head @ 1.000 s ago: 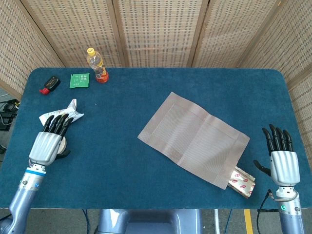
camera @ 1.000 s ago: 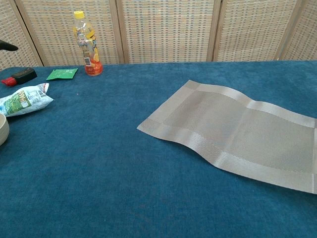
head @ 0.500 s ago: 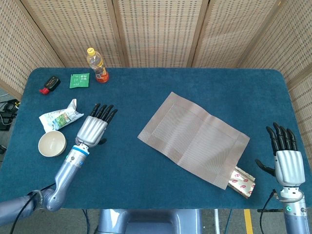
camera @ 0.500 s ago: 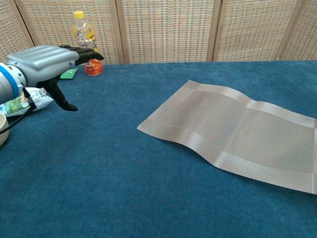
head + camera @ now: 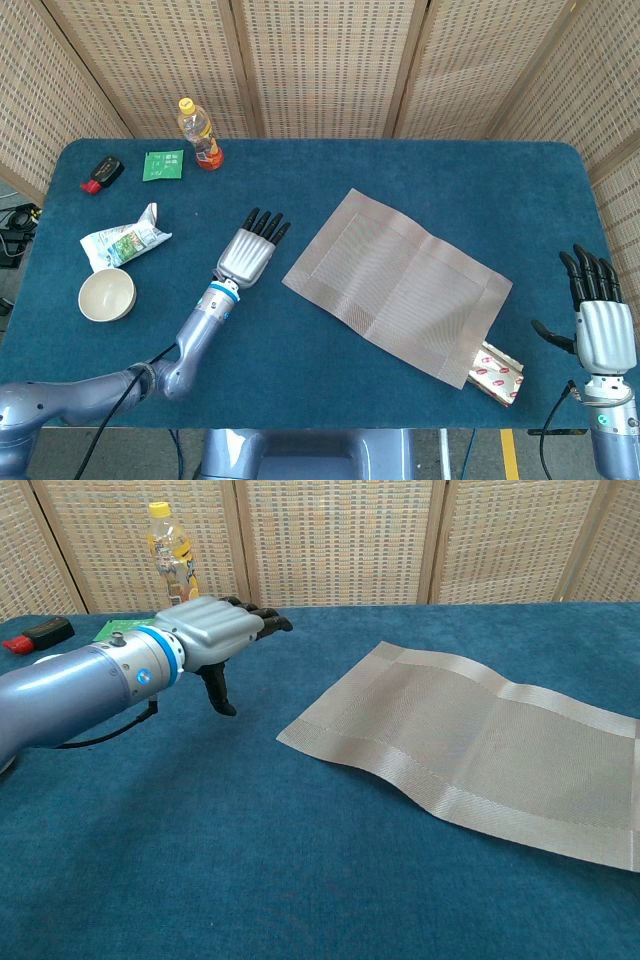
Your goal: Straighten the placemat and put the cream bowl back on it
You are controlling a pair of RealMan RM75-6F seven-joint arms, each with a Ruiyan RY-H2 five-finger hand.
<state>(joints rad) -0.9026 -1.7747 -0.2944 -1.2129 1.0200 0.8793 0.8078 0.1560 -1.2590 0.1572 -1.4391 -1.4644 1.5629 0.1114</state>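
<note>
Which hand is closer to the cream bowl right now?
Left. The left hand hovers open between the cream bowl and the placemat, to the bowl's right. The right hand is at the table's far right edge, beyond the placemat.

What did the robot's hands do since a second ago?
The left hand left the cream bowl and swept right across the table toward the placemat, holding nothing. The right hand drifted slightly right. Placemat, bowl, bottle and snack bag stayed put.
</note>
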